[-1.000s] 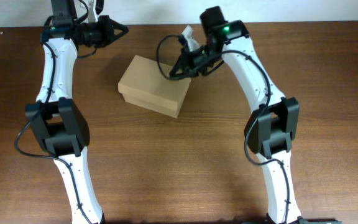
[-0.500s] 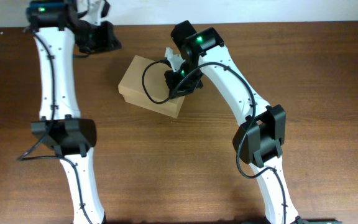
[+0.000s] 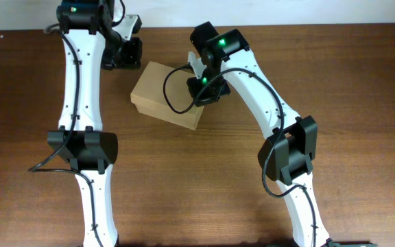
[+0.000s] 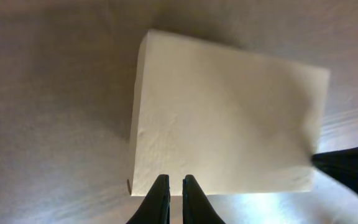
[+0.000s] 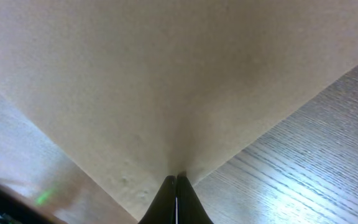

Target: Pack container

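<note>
Overhead: box (image 3: 169, 96) closed, packing looks nearly done

Left hand (image 4: 171, 198) nearly together, empty, at box edge. Box upper-middle on table (image 3: 334, 103). Right hand (image 5: 176, 186) together, tip against box top. Contents hidden; likely only final press left.

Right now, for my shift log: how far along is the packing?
Done: the container has its lid flat and closed. In hand: the right gripper, shut, seems to press on the lid; the left gripper, almost shut, hovers at its edge. Left: both arms to pull away. Contents are hidden.
</note>
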`<state>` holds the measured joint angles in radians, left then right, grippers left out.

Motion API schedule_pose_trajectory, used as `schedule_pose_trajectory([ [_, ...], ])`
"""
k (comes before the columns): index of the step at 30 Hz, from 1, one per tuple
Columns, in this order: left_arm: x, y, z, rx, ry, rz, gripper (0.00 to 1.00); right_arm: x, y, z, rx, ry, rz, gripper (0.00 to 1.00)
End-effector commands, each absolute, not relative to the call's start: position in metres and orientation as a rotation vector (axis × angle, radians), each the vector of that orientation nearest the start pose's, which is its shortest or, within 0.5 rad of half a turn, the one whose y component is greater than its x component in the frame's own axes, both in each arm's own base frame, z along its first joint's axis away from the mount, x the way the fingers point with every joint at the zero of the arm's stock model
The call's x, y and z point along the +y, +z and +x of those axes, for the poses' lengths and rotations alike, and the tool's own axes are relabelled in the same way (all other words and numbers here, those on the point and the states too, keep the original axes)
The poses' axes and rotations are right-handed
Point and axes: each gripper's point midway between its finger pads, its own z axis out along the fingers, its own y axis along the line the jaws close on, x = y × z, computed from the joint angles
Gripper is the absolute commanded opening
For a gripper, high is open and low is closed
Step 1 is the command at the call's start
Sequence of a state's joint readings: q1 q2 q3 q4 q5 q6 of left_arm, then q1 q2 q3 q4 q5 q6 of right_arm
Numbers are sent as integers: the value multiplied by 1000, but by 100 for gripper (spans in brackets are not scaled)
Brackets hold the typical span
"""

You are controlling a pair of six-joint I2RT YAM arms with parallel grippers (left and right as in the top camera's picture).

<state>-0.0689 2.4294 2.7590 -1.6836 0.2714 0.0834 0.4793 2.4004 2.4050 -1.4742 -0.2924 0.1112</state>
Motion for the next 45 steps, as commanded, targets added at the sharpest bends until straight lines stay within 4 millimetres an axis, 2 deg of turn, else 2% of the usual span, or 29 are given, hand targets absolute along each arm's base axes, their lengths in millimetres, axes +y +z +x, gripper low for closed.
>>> schedule_pose_trajectory([
  [1,-77,158,466,3001,-382,277,8,261,133,410,2990,438,-592,4],
  [5,-80,130,454,3098,-396,282,8,260,133,410,2990,429,-591,4],
  [12,-81,91,434,3219,-414,288,8,260,133,410,2990,428,-591,4],
  [16,-80,75,425,3268,-421,281,6,260,133,410,2990,428,-592,4],
  [18,-80,76,428,3253,-418,280,5,258,133,411,2990,426,-593,4],
  [21,-81,90,439,3194,-407,247,4,253,132,410,2996,421,-609,4],
  [23,-82,108,449,3121,-395,249,4,247,132,409,3012,403,-603,4],
  [27,-67,154,469,2976,-253,217,5,234,132,410,3035,398,-589,4],
  [30,-55,169,471,2941,-189,200,8,228,132,412,3042,397,-569,4],
  [38,-14,156,464,3002,-118,76,8,213,132,419,3050,395,-515,4],
  [41,-5,149,462,3023,-118,46,8,210,132,421,3050,395,-506,4],
  [45,-3,131,456,3067,-121,38,9,206,132,424,3044,395,-489,4],
])
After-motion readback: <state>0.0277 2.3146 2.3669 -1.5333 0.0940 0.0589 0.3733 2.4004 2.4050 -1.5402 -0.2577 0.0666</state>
